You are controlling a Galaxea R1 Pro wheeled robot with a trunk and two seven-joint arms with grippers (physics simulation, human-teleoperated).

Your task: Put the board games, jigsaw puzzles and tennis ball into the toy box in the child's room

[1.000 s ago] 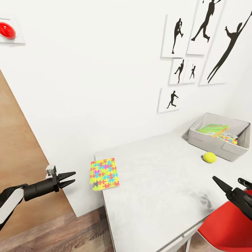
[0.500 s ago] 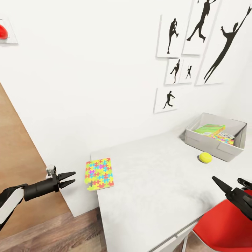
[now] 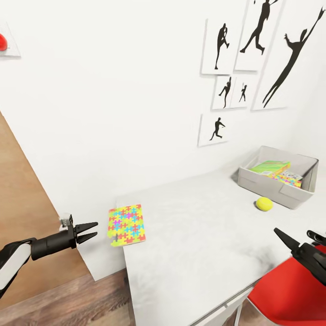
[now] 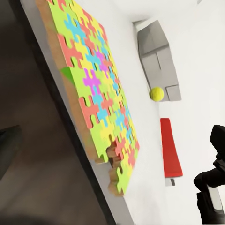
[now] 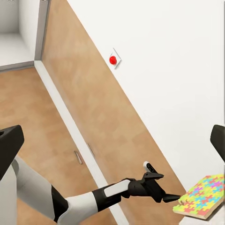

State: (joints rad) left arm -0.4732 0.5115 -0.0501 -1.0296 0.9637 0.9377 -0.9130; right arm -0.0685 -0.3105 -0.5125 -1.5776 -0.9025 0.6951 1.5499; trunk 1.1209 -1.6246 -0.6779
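Note:
A multicoloured jigsaw puzzle (image 3: 127, 224) (image 4: 93, 89) (image 5: 201, 201) lies flat at the table's (image 3: 194, 240) far left corner. My left gripper (image 3: 96, 228) (image 5: 171, 198) hovers open just left of it, beyond the table edge, holding nothing. The tennis ball (image 3: 264, 203) (image 4: 157, 93) rests on the table in front of the toy box (image 3: 253, 181) (image 4: 157, 51). Inside the box lie a yellow-green board game (image 3: 270, 168) and a second jigsaw (image 3: 290, 180). My right gripper (image 3: 292, 232) is open and empty at the table's near right, above a red chair (image 3: 290, 294).
The table stands against a white wall with black baseball-player pictures (image 3: 271, 54). A tan wooden door or panel (image 3: 22, 194) and wood-plank floor (image 3: 81, 303) lie to the left. A red round thing (image 3: 2, 40) (image 5: 112, 59) hangs on the wall.
The whole view has shifted, so the table and pictures sit slightly further left; the camera moved. Both grippers hold the same pose and nothing on the table has moved.

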